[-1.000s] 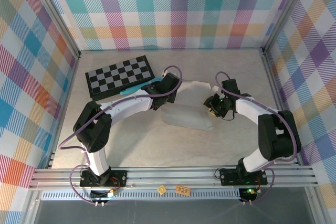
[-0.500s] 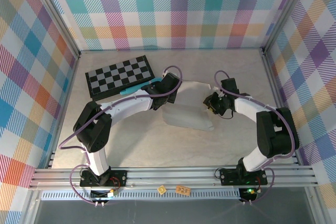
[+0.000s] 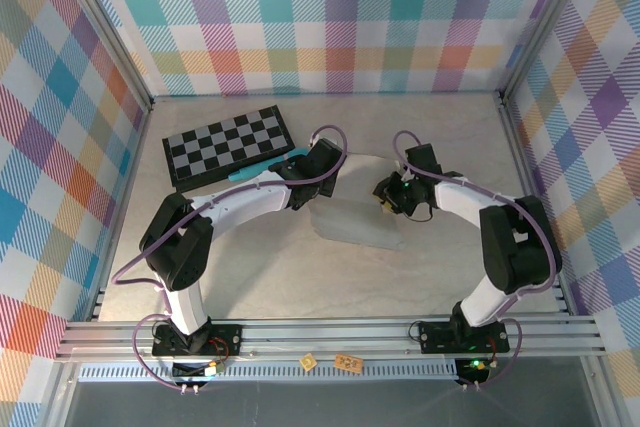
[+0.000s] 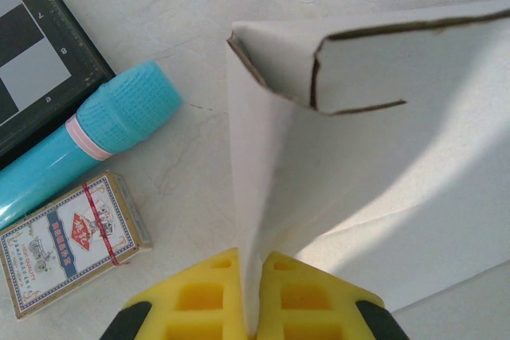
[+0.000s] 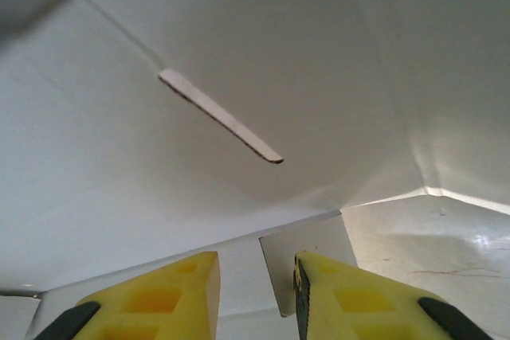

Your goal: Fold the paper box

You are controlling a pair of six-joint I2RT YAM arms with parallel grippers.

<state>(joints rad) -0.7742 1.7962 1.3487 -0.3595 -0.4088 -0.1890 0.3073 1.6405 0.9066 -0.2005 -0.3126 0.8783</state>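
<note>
Top external view: I see the paper box (image 3: 355, 219) lying mid-table between my two arms, with the checkerboard (image 3: 228, 144) apart from it at the far left. The right gripper (image 3: 386, 199) sits at the box's right end.

Left wrist view: the left gripper (image 4: 251, 268) is clamped on an upright wall of the box, its yellow pads pressed together on the thin card. A blue tube (image 4: 88, 145) and a pack of cards (image 4: 68, 240) lie on the table just beside it.

Right wrist view: the right gripper's fingers stand apart and grip nothing. A flap edge shows in the gap, and the box's white inside is ahead.
</note>
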